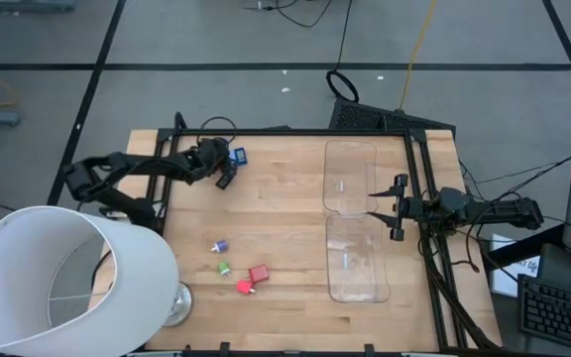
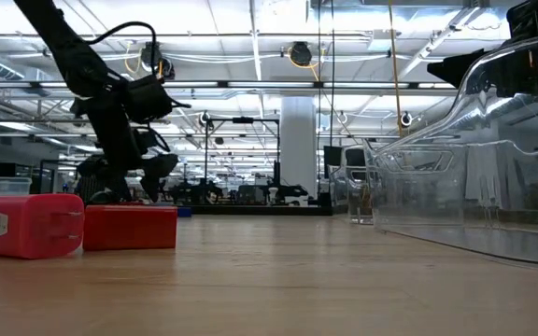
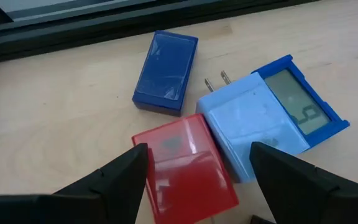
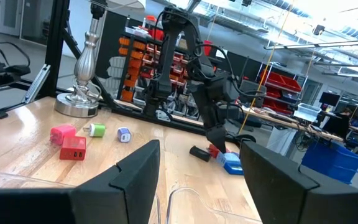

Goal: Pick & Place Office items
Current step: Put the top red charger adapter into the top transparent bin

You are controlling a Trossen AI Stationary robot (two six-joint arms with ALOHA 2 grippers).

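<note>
Red block (image 3: 185,165) lies between the open fingers of the left hand (image 3: 197,171), ungrasped.

A single digit, seemingly a "6" or "9", is shown on the display of the blue device (image 3: 300,102); nothing else can be read.

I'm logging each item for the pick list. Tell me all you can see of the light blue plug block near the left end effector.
The light blue plug block is a smooth, plastic-looking box with two metal prongs at one end. It lies flat on the wooden table, against a red block and a blue display device, just ahead of the open left end effector, ungripped.
</note>
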